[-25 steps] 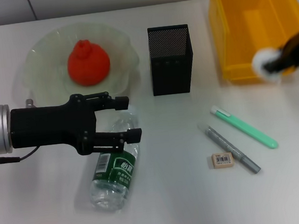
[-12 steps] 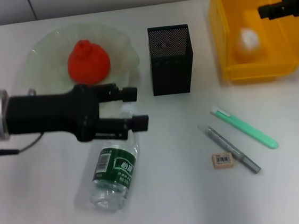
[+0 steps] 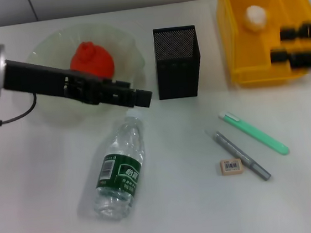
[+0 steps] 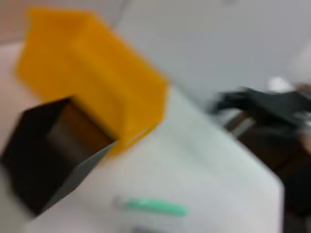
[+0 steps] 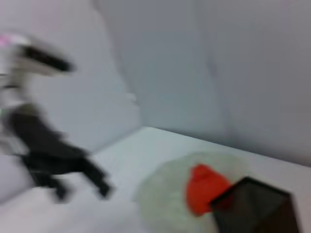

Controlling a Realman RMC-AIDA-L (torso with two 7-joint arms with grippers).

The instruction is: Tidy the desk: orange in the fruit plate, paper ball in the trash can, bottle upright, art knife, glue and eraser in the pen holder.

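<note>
Yellow trash can [image 3: 235,41] now holds the paper ball [image 3: 256,16].

Empty and spread open, the right gripper [image 3: 281,46] has let go and sits by the can's front wall; the left gripper [image 3: 142,97], whose fingers are open, has lifted off the bottle [image 3: 119,170], which lies flat below the fruit plate [image 3: 42,50] holding the orange [image 3: 91,59]. The bottle probably comes next.

The orange [image 3: 90,60] sits in the fruit plate [image 3: 52,110], left of the pen holder [image 3: 177,62]. The paper ball [image 3: 255,16] lies in the trash can [image 3: 231,42]; the bottle [image 3: 120,168] lies on the worktop [image 3: 37,207], the eraser [image 3: 231,166] to its right.
</note>
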